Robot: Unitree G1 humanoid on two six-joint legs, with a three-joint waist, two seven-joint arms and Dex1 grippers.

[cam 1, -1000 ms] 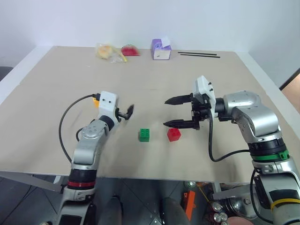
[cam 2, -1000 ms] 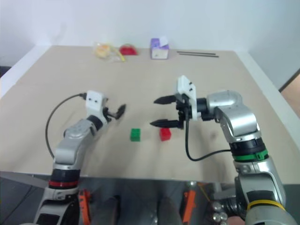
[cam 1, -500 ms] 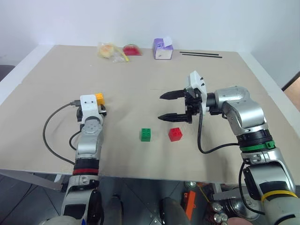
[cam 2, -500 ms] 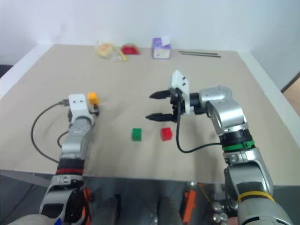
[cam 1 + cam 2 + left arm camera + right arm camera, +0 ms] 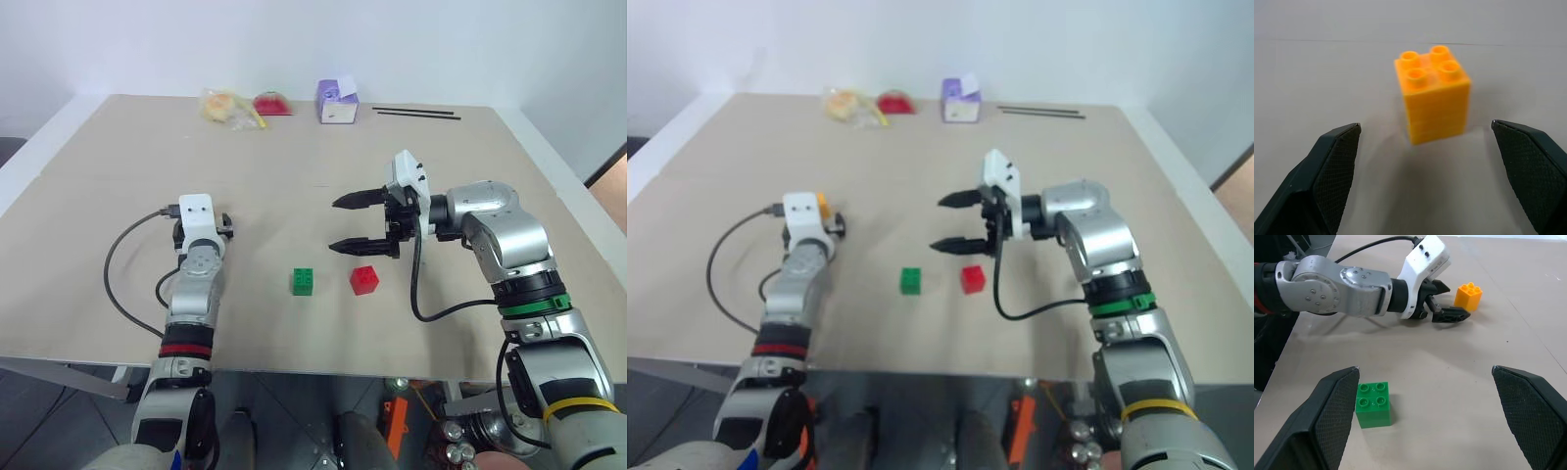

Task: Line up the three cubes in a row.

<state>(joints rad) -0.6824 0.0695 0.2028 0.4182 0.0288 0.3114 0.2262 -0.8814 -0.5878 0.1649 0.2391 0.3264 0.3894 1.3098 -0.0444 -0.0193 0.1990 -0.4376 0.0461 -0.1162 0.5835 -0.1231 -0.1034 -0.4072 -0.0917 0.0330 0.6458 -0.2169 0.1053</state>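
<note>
Left hand (image 5: 1425, 147) swung left, ribbed black fingers spread before studded glossy orange cube (image 5: 1433, 93).

L end effector (image 5: 1425, 142) wide apart; R end effector (image 5: 340, 223) same.

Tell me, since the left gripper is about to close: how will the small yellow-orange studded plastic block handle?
The yellow-orange studded plastic block looks rigid, so it probably won't deform. Its flat sides suggest no rolling. Smooth, glossy faces might slip slightly between the open left gripper.
</note>
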